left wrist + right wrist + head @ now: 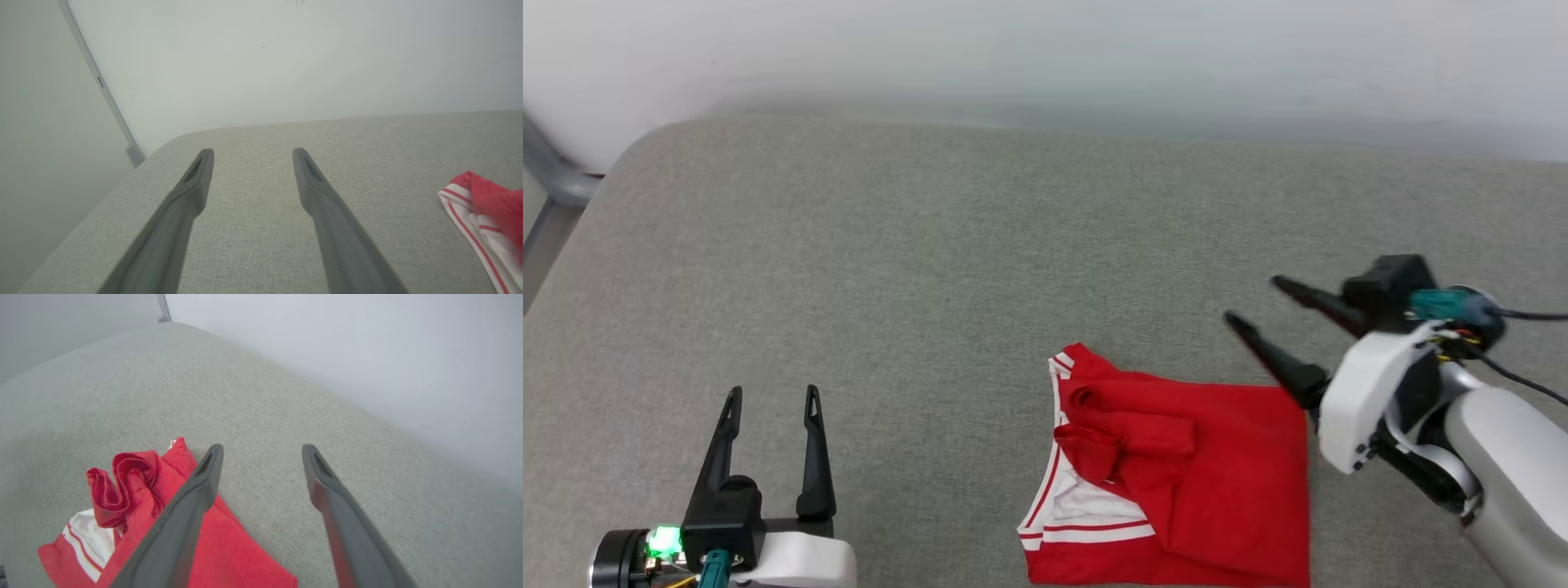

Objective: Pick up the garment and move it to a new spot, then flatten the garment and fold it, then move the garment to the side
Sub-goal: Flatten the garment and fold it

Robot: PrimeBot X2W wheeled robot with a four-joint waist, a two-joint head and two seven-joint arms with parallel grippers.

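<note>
Hovering over the grey padded surface (pixel 849 245), my right end effector (pixel 1252 299) stands wide apart, holding nothing, its two dark fingers aimed toward my left and away from me. The garment (pixel 1217 474) lies on that surface just beside it, near the front edge of the head view, folded into a rough red block. Its far right corner sits at the base of my nearer right finger (whether the two touch I cannot tell). Along the garment's left side a white sleeve with red-and-white stripe trim shows, and a bunched red roll of cloth lies on top near the far left corner. Seen from my right wrist, one finger crosses in front of the red cloth (pixel 229 547), and the other is over bare grey fabric. My left end effector (pixel 774 392) is well apart from the garment at the lower left, fingers pointing away from me, also spread wide and empty. From its wrist, the garment's striped edge (pixel 461 204) shows at the far right. A pale wall (pixel 1045 57) rises behind the surface.
</note>
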